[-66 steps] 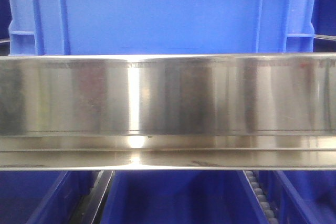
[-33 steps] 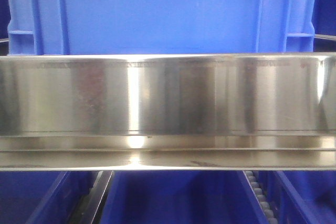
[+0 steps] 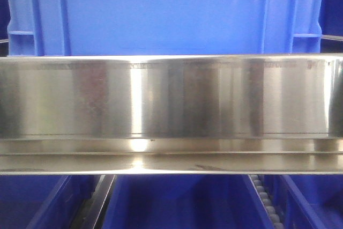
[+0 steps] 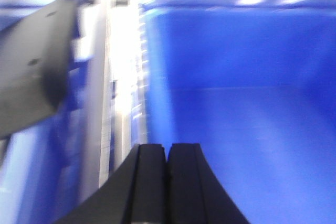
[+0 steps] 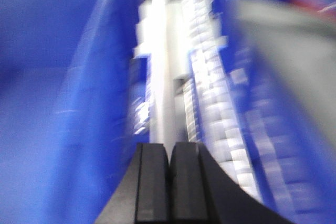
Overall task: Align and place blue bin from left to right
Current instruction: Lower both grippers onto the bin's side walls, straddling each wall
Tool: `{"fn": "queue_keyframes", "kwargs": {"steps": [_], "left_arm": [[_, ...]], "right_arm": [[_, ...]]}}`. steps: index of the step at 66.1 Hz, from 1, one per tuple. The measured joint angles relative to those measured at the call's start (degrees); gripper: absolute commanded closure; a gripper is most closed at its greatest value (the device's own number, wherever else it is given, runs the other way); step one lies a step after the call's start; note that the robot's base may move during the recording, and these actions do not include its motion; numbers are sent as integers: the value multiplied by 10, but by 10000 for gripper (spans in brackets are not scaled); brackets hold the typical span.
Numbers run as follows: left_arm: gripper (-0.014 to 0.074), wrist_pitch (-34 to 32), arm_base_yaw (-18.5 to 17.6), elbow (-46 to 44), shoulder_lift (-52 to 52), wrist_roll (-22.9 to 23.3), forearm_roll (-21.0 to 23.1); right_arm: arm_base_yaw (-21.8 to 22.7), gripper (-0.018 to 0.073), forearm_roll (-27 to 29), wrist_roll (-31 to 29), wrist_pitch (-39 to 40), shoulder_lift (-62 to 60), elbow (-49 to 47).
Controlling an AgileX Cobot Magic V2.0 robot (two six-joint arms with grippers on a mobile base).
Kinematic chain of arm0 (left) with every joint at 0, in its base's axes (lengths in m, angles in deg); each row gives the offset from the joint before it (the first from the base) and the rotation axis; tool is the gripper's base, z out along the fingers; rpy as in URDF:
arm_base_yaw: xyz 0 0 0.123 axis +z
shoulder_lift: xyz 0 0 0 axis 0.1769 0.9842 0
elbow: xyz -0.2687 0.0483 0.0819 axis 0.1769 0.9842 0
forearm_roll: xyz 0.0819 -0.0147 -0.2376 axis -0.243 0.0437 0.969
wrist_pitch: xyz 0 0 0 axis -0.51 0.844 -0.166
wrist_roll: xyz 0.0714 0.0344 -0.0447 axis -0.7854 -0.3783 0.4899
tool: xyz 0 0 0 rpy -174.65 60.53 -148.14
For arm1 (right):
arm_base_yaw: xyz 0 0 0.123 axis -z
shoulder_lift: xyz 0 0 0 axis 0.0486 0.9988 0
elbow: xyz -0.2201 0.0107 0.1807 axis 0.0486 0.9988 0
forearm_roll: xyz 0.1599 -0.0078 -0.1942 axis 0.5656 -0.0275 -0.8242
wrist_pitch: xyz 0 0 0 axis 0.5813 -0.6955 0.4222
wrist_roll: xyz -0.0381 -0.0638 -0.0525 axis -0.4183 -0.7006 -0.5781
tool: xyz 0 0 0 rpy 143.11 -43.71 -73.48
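Blue bin [image 3: 166, 14] stands upright, its long axis running crosswise.

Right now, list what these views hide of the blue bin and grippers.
Front view: blue bin has its base hidden behind the steel rail, top cut off by the frame.
Left wrist view: motion blur smears everything beyond the shut left gripper.
Right wrist view: blur past the shut right gripper; roller track indistinct.

blue bins [image 3: 161, 14]: 4 | steel beam [image 3: 171, 100]: 1 | roller tracks [image 3: 265, 199]: 2

Blue bin [image 3: 166, 12] — base hidden behind steel rail [image 3: 171, 105], top cropped.
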Motion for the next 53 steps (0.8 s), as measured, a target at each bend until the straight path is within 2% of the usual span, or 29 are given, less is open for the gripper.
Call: {"fn": "queue_keyframes", "kwargs": {"steps": [14, 32, 47, 53], "left_arm": [[707, 66, -4, -53, 45, 14, -21], [707, 80, -20, -66, 52, 27, -22], [707, 80, -21, -66, 52, 28, -22], [707, 79, -21, -66, 52, 29, -22]], "right_arm": [[-14, 699, 2, 2, -85, 95, -138], [-15, 700, 68, -47, -146, 216, -282], [-15, 700, 77, -60, -182, 271, -339], [-15, 700, 92, -82, -186, 279, -345]]}}
